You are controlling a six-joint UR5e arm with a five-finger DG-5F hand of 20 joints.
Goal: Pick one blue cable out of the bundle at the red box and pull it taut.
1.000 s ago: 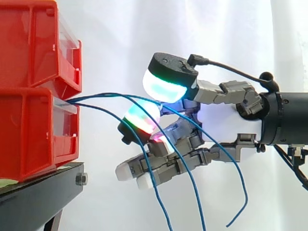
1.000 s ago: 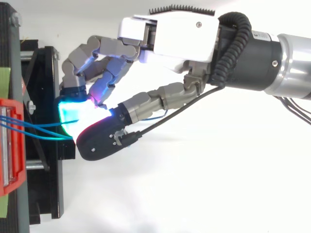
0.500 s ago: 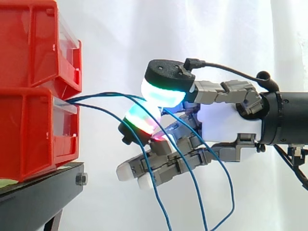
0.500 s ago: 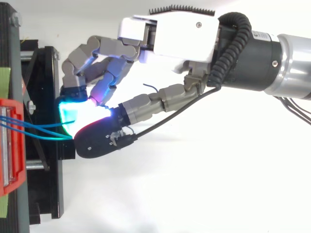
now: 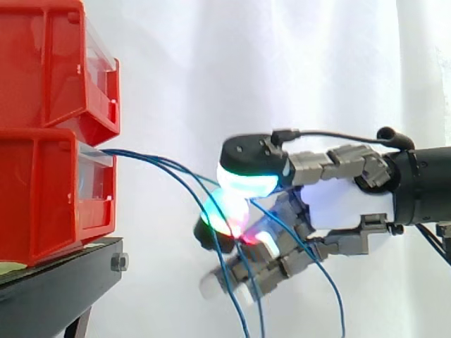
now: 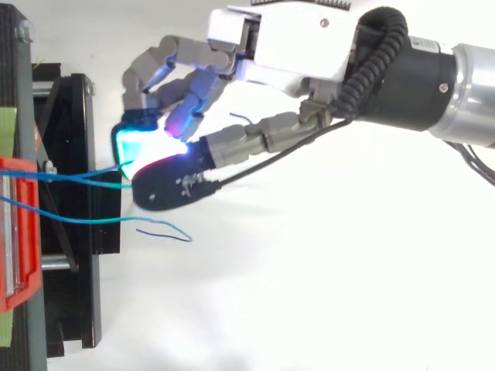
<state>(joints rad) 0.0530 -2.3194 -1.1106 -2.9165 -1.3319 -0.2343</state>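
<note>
The red box (image 5: 42,197) is the lower of two stacked bins and sits on the black stand (image 5: 56,289), with the upper red bin (image 5: 49,63) right on top of it. The bundle (image 5: 141,155) of thin blue cables comes out of the red box's open front, just under its top edge, and runs away from it in a shallow downward arc.

The hand (image 5: 338,201) hangs in front of the red box, clear of it and about level with its lower half, before the white curtain (image 5: 282,70). Its thumb and one finger are curled together. Their glowing fingertips (image 5: 246,184) press against each other, cyan and white above, green and red below, and pinch one blue cable (image 6: 100,172) between them. From above, that cable runs from the red box's front straight to the pinch. In the side view it bows a little, so it is not fully tight. The other fingers are bent loosely underneath and hold nothing that I can make out.

Past the pinch, several strands drop below the hand, well away from the red box. A separate loose cable (image 6: 69,218) leaves the red box beside the held one and ends in a free tip (image 6: 174,232) near the thumb
</note>
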